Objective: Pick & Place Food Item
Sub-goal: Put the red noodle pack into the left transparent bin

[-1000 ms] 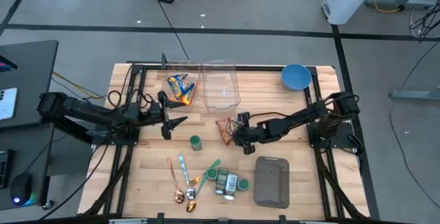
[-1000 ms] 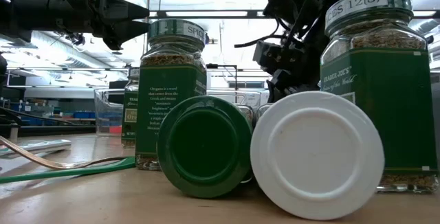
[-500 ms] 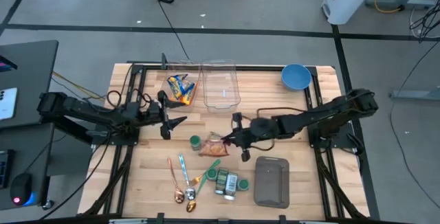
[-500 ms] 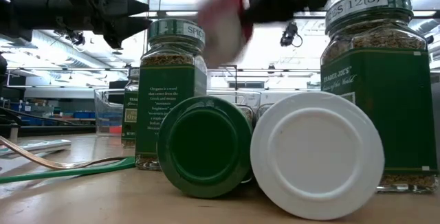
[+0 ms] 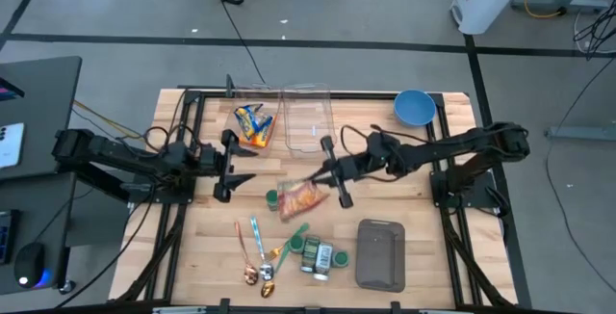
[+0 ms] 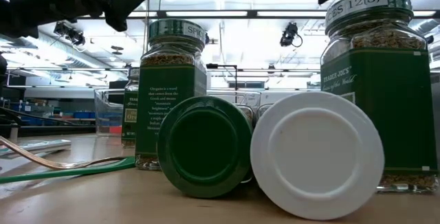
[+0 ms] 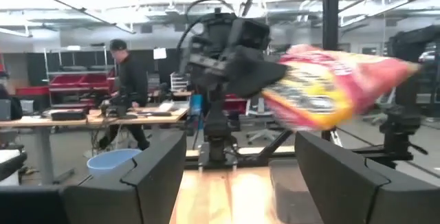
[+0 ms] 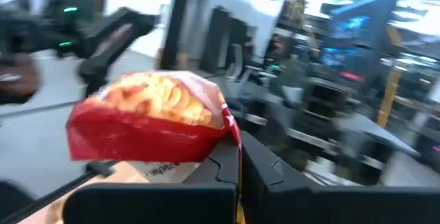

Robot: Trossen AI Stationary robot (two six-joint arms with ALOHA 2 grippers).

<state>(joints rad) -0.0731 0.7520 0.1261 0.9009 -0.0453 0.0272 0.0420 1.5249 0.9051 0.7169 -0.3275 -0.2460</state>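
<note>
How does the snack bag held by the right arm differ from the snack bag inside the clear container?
The red snack bag hangs in the air, pinched by the right end effector; the yellow-and-blue snack bag lies in a clear container, untouched. The red one is mid-table; the other sits near the far edge. Both are small packaged snacks.

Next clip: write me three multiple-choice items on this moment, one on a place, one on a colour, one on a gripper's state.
1. Where is the blue bowl?
A. far right corner of the table
B. near left corner
C. inside the clear bin

2. What colour is the snack bag, mainly?
A. blue
B. red and yellow
C. white

3. The right gripper is:
A. open and empty
B. shut on a spoon
C. shut on the snack bag

Key: 1 A, it sits by the table's far right edge; 2 B, both wrist views show it; 3 C, the bag hangs from its fingers.
</note>
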